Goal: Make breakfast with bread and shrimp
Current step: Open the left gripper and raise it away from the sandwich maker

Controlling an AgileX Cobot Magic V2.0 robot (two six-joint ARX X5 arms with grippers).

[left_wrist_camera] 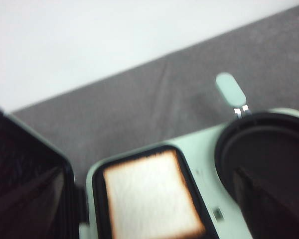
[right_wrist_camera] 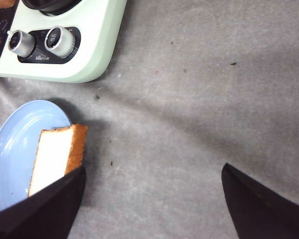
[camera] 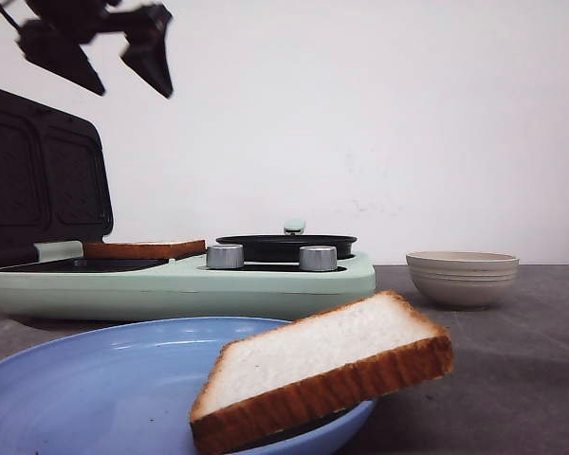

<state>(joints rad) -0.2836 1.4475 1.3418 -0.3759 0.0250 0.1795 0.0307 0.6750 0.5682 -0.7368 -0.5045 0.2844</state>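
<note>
Left gripper (camera: 114, 71) raised high above appliance, fingers (camera: 150, 59) apart, holding nothing. Right gripper (right_wrist_camera: 149, 199) above grey tabletop (right_wrist_camera: 199, 99), fingers (right_wrist_camera: 259, 204) wide apart, empty. First bread slice (left_wrist_camera: 149, 196) lies flat in open sandwich tray of mint-green breakfast maker (camera: 266, 280), lid (camera: 43, 175) standing up. Second bread slice (camera: 322, 365) leans over rim of blue plate (camera: 95, 389). Beige bowl (camera: 462, 277) well apart at right; inside not visible.

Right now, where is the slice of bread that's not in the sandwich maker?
In the front view, the bread slice lies propped on the right rim of the blue plate, nearest the camera, in front of the mint-green sandwich maker.
</note>
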